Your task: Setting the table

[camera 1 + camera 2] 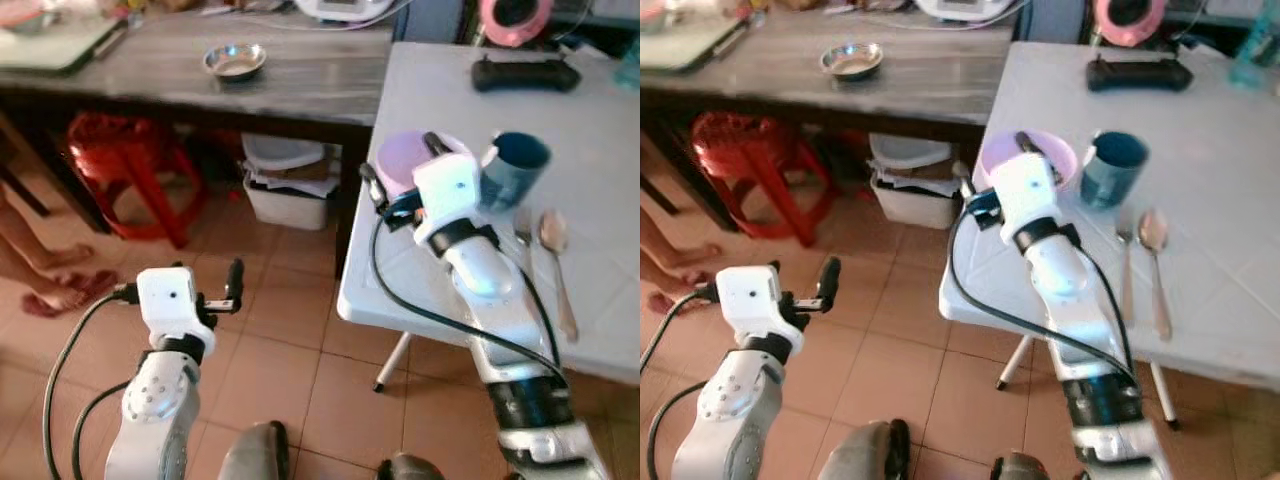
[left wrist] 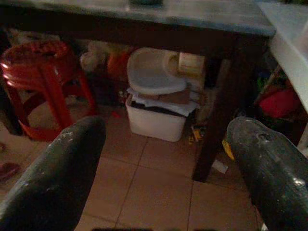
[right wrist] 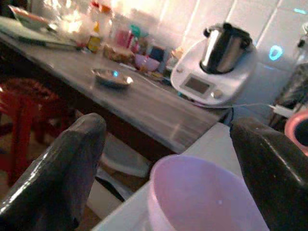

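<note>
R gripper (image 3: 163,159) over pink bowl (image 1: 1040,152) on white table (image 1: 1220,230), fingers apart. Mug (image 1: 1112,168), fork (image 1: 1126,262), spoon (image 1: 1156,262) beside. L gripper (image 2: 166,159) open above floor.

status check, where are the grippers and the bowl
Right gripper open at pink bowl, near white table edge. Left gripper open, idle above floor. Blue cup, fork, spoon beside bowl; nothing blocking.
</note>
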You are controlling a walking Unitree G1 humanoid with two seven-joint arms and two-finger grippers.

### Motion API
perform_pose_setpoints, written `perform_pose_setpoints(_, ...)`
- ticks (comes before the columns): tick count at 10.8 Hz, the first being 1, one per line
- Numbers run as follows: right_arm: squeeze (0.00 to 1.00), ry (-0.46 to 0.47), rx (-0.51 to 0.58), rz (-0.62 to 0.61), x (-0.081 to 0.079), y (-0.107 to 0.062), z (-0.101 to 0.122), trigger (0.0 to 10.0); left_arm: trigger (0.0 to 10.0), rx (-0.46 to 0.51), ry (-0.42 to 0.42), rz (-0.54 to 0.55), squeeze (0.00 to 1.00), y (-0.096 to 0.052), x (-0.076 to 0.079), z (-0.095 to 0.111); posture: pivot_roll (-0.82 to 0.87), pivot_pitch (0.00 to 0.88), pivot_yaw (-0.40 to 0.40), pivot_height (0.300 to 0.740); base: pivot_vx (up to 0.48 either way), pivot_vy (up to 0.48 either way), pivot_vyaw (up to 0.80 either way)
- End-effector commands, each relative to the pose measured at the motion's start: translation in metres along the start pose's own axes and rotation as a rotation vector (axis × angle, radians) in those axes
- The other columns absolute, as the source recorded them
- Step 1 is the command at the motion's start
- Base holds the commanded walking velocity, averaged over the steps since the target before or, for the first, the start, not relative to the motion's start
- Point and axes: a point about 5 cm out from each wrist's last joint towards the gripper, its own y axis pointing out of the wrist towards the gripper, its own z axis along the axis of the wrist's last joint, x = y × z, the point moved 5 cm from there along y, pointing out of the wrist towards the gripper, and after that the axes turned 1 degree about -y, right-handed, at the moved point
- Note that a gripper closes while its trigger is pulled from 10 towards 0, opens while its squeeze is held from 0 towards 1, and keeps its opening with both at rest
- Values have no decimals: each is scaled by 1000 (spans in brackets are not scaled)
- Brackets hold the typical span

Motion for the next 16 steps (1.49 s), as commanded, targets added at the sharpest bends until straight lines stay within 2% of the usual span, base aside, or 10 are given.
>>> perform_pose_setpoints(1,1000,-1,-26,8,2,2,-5,10000,10000,-11,0,-14,0,-2,2,0,39,155,65,740,0,0,0)
perform_pose_setpoints(2,1000,-32,-53,52,2,9,-8,10000,10000,-29,0,-19,0,-5,2,-3,43,175,69,740,0,0,0)
perform_pose_setpoints(3,596,-44,-55,96,-1,13,-7,10000,10000,-42,1,-23,0,-7,2,-5,46,185,71,740,0,0,0)
perform_pose_setpoints(4,0,-89,-48,172,-8,22,-2,10000,10000,-57,6,-28,0,-11,1,-7,51,197,72,740,0,0,0)
perform_pose_setpoints(7,0,-102,-85,288,-22,28,-1,10000,10000,-70,6,-32,0,-13,1,-7,57,210,67,740,0,0,0)
perform_pose_setpoints(9,0,-116,-182,294,-16,30,-14,10000,10000,-86,3,-43,0,-14,3,-9,55,216,66,740,0,0,0)
perform_pose_setpoints(13,0,-174,-279,235,2,40,-28,10000,10000,-110,-2,-61,0,-19,4,-11,60,236,66,740,0,0,0)
perform_pose_setpoints(15,0,-157,-315,254,-1,43,-35,10000,10000,-122,2,-58,0,-24,3,-12,62,251,66,740,0,0,0)
perform_pose_setpoints(16,0,-157,-331,264,-3,42,-38,8706,10000,-127,3,-60,0,-24,3,-12,63,254,66,740,0,0,0)
